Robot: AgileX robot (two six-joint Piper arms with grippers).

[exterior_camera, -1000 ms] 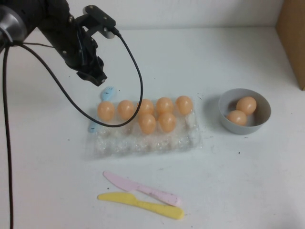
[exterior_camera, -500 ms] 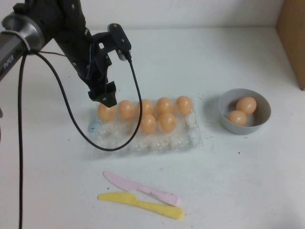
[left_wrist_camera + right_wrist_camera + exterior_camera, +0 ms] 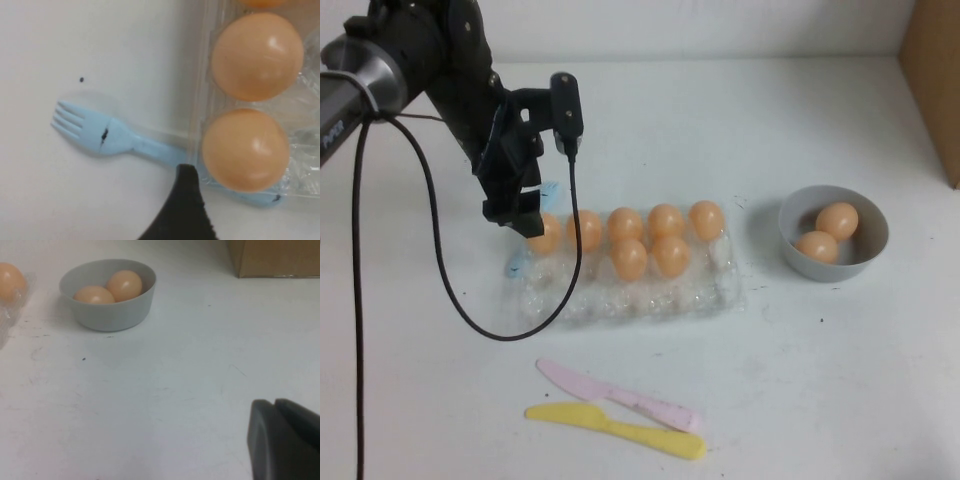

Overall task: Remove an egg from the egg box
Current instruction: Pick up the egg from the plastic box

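Note:
The clear plastic egg box (image 3: 720,290) lies mid-table with several orange-tan eggs in its far rows. My left gripper (image 3: 524,217) hangs over the box's left end, right at the leftmost egg (image 3: 550,238), which it partly hides. In the left wrist view one black finger (image 3: 186,205) stands open beside that egg (image 3: 245,150), at the box's edge (image 3: 200,100); the other finger is out of frame. My right gripper (image 3: 274,404) is shut and empty, low over bare table, and does not show in the high view.
A grey bowl (image 3: 868,262) with two eggs stands right of the box. A blue plastic fork (image 3: 95,131) lies partly under the box's left end. A pink knife (image 3: 620,395) and a yellow knife (image 3: 620,430) lie near the front. A brown box (image 3: 932,80) is at the far right.
My left gripper has come down from behind the box to its left end, then shifted slightly left over the leftmost egg. The eggs and box have not moved.

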